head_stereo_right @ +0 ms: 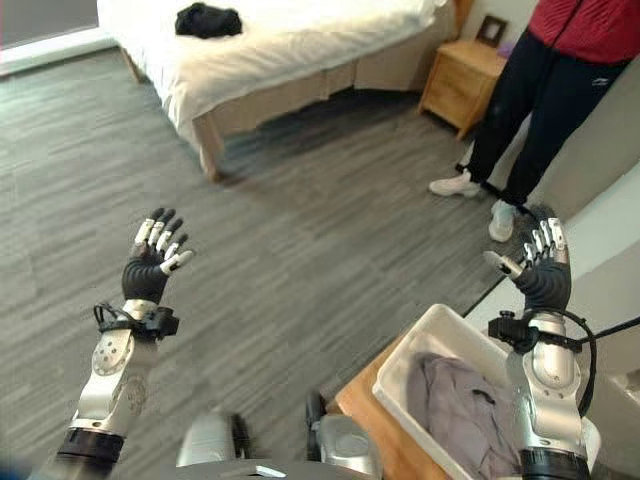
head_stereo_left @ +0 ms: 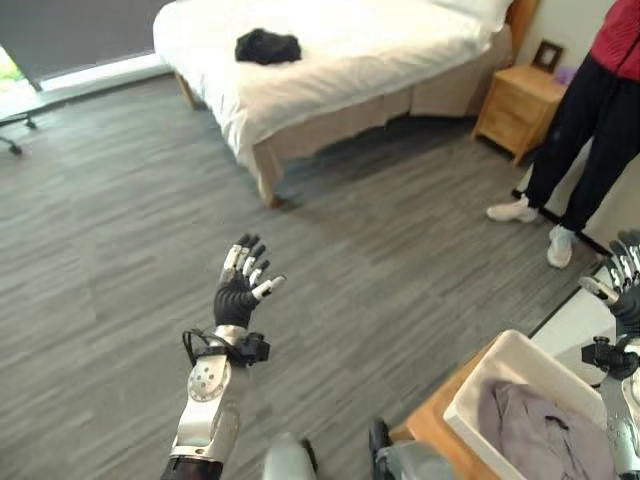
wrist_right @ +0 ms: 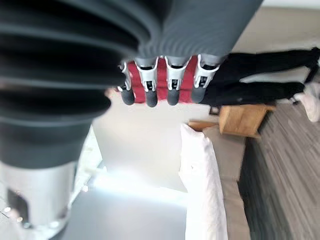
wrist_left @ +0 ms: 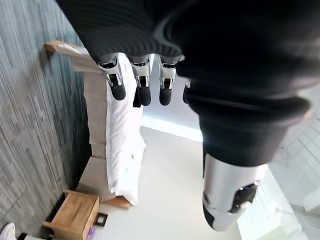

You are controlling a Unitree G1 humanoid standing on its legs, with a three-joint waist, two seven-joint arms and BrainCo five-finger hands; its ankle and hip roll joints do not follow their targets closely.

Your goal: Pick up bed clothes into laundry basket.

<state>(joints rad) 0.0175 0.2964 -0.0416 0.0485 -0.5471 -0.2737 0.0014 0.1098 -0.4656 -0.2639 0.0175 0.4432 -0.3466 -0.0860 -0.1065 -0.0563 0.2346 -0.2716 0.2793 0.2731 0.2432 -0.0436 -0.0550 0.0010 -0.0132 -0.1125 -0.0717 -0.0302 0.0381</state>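
Both are just hanging in the air with fingers spread, gripping nothing: the left robot hand (head_stereo_left: 240,285) and the right robot hand (head_stereo_right: 545,270). The dark bed clothes (head_stereo_left: 267,46) are lying on the bed (head_stereo_left: 340,60), way out past the left robot hand. The white laundry basket (head_stereo_right: 425,345), sitting right below the right robot hand, is holding a grey garment (head_stereo_right: 465,410), and a person (head_stereo_right: 545,100) is standing just beyond that hand.

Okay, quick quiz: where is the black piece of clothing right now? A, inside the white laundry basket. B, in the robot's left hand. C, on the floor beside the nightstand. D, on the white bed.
D: the black clothing lies bunched on top of the white bed, far from both raised hands, while the laundry basket holds a grey garment.
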